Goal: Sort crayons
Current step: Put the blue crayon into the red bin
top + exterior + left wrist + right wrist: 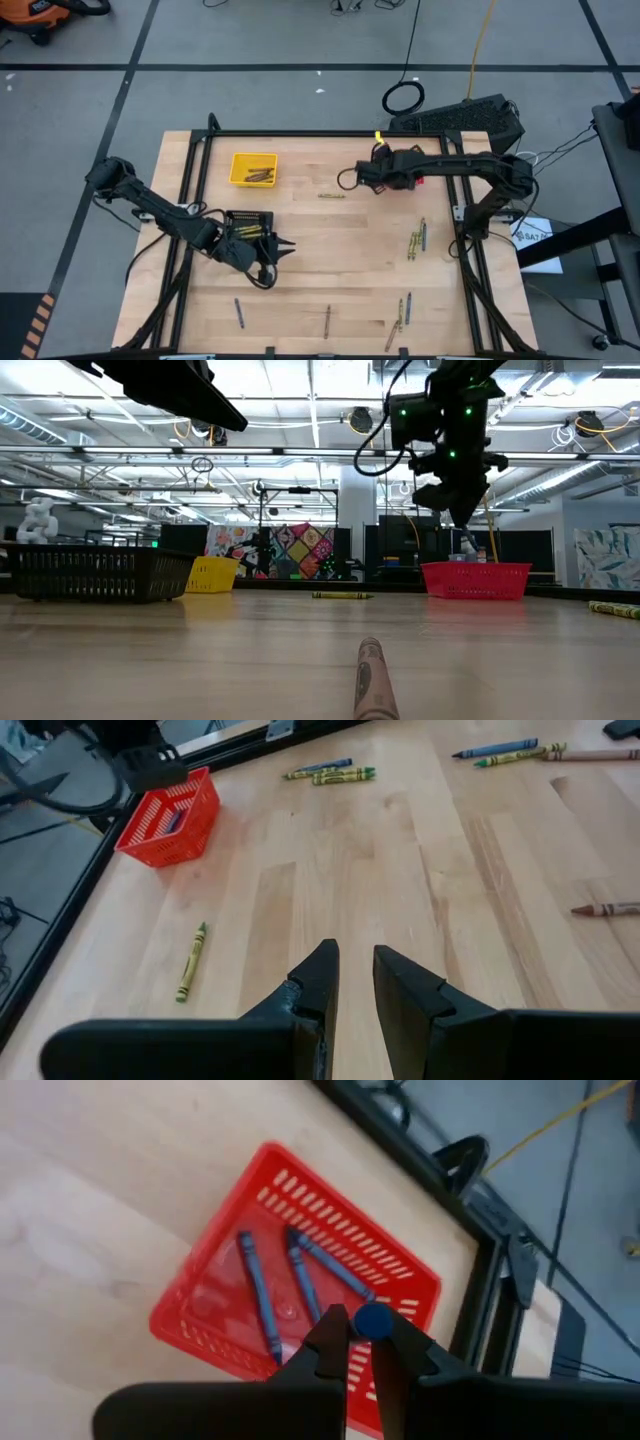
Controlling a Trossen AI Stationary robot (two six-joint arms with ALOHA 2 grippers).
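My right gripper (360, 1330) hangs above the red mesh basket (300, 1290) at the table's far right, shut on a blue crayon (373, 1320). Three blue crayons (262, 1295) lie in that basket. My left gripper (355, 970) is open and empty, over bare wood just right of the black basket (248, 228). The yellow basket (253, 168) holds brown crayons. Loose crayons lie flat on the table: a yellow-green one (332, 196), a cluster (417, 240) at the right, and more along the near edge (400, 315). My right gripper pinches the blue crayon between its two fingers, which point down from above the red basket. The wrist view shows only the crayon's round end (373, 1320) between the fingertips. The crayon is lifted clear of the basket and the table.
Black metal frame rails (190, 180) run along the table's left, far and right sides. A brown crayon (370, 680) lies close to the near edge, with another (327, 320) and a blue-grey one (238, 312) nearby. Bare wood lies in the table's middle.
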